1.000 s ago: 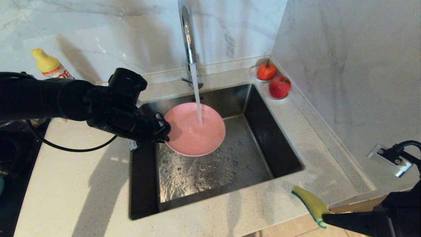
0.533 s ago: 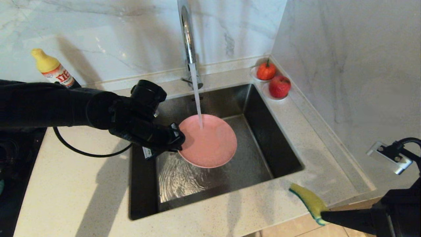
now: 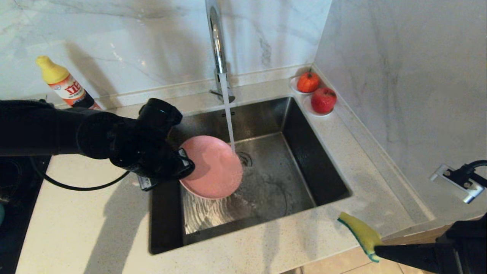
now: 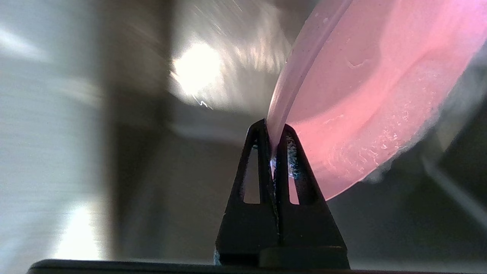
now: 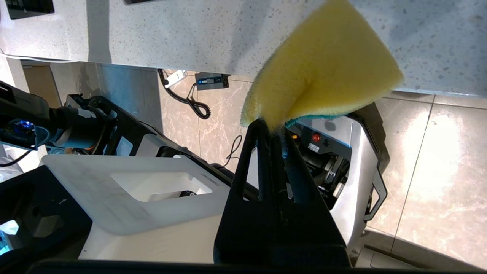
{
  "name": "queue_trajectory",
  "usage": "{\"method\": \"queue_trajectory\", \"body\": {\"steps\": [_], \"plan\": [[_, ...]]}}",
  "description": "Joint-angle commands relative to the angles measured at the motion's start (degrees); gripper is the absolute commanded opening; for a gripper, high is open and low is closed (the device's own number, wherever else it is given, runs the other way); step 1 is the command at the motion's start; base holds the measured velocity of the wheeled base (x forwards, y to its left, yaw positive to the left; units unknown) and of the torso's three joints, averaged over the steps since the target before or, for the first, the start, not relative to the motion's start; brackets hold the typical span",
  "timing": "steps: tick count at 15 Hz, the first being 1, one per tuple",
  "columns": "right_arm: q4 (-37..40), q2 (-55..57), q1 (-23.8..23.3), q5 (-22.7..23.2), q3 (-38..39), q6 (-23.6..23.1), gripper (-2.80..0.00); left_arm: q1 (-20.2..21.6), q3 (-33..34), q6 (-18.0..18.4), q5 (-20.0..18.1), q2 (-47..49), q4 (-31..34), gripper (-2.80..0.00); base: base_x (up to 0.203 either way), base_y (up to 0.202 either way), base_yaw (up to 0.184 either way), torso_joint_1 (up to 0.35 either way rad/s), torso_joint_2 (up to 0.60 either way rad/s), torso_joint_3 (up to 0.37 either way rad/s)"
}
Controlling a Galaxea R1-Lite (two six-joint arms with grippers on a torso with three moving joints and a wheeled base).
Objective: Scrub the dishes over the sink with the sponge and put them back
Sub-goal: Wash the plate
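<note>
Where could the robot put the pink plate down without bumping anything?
The counter in front of the sink is bare, between its front rim and the counter edge. The counter stretch left of the sink, below the left pincer gripping the pink plate, is bare too. The back right corner is crowded with red fruit. The sponge hangs by the front right.
</note>
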Motion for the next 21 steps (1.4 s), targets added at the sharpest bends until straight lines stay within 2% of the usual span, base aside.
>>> {"method": "queue_trajectory", "body": {"steps": [1,2,3,4,6,7,10,11,13,15,18,20,21], "plan": [[0.4,-0.5,0.0,-0.1,0.2,0.2,-2.80,2.6,0.8,0.5,1.5,-6.3,0.1,-2.80,0.000,0.000,0.000,0.000,0.00,0.000],[0.5,-0.6,0.0,-0.3,0.6,0.2,-2.80,3.7,0.8,1.2,2.1,-8.5,0.1,-2.80,0.000,0.000,0.000,0.000,0.00,0.000],[0.4,-0.5,-0.3,-0.5,1.0,0.2,-2.80,4.3,0.9,2.5,4.4,-10.1,-0.1,-2.80,0.000,0.000,0.000,0.000,0.00,0.000],[0.5,-0.5,-0.9,-0.5,1.2,0.2,-2.80,4.4,0.9,4.8,8.7,-11.1,-1.2,-2.80,0.000,0.000,0.000,0.000,0.00,0.000],[0.7,-0.6,-1.1,-0.4,1.3,0.1,-2.80,4.5,2.9,11.1,15.2,-11.9,-11.4,-2.80,0.000,0.000,0.000,0.000,0.00,0.000],[0.6,-0.6,-1.1,-0.5,1.6,0.2,-2.80,4.4,5.6,16.0,17.2,-12.7,-18.0,-2.80,0.000,0.000,0.000,0.000,0.00,0.000],[0.6,-0.3,-1.1,-0.5,1.6,0.1,-2.80,4.0,13.1,30.5,20.1,-15.5,-38.2,-2.80,0.000,0.000,0.000,0.000,0.00,0.000],[0.6,0.0,-1.1,-0.5,1.4,0.1,-2.80,3.9,15.6,35.5,20.4,-16.4,-43.9,-2.80,0.000,0.000,0.000,0.000,0.00,0.000],[0.6,0.2,-1.1,-0.5,1.0,0.0,-2.80,3.7,19.5,41.1,20.2,-19.0,-51.8,-2.80,0.000,0.000,0.000,0.000,0.00,0.000],[0.8,0.1,-1.1,-0.6,0.7,0.1,-2.80,3.4,21.7,44.8,18.7,-20.1,-59.9,-2.80,0.000,0.000,0.000,0.000,0.00,0.000],[1.9,-0.4,-1.2,-0.6,1.0,0.1,-2.80,2.8,27.9,50.5,12.4,-23.0,-68.4,-2.80,0.000,0.000,0.000,0.000,0.00,0.000],[2.0,-0.6,-1.2,-0.5,0.9,0.2,-2.80,1.7,32.3,52.4,9.6,-24.9,-75.8,-2.80,0.000,0.000,0.000,0.000,0.00,0.000],[2.0,-0.6,-1.2,-0.5,0.7,0.2,-2.80,1.3,32.7,52.6,9.1,-24.8,-77.5,-2.80,0.000,0.000,0.000,0.000,0.00,0.000]]}}
